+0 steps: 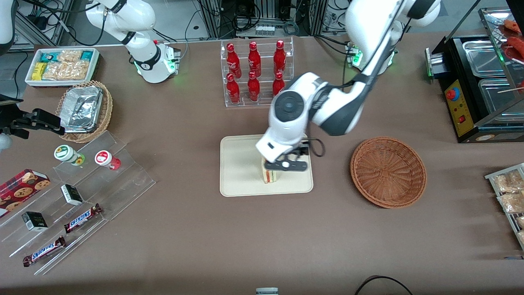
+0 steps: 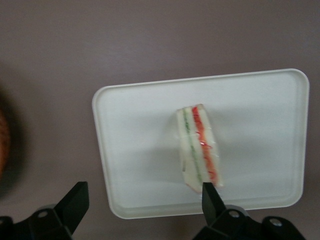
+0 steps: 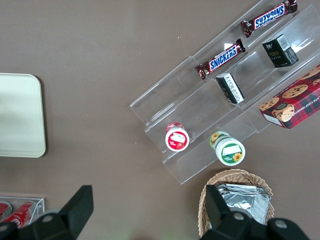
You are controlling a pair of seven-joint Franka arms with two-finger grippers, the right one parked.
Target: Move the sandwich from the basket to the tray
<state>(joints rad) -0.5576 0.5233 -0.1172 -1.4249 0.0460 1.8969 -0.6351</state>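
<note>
My gripper [image 1: 285,165] hangs well above the tray [image 1: 241,164], over the sandwich [image 1: 269,175]. On the wrist camera I see its fingers [image 2: 211,196] spread wide with nothing between them; one fingertip overlaps the wedge's narrow end, though it doesn't touch it. The sandwich [image 2: 198,148] lies on the tray [image 2: 135,150], roughly in the middle and a little toward the rim that is nearer to the front camera. It's a small wedge of pale bread standing on a flat side, cut edge up, showing a thin green stripe and an orange-red stripe between the white slices; it looks wrapped in clear film. The basket [image 1: 388,172] sits on the brown tabletop [image 1: 245,237] beside the tray, toward the working arm's end, a round reddish-brown woven bowl with nothing in it.
</note>
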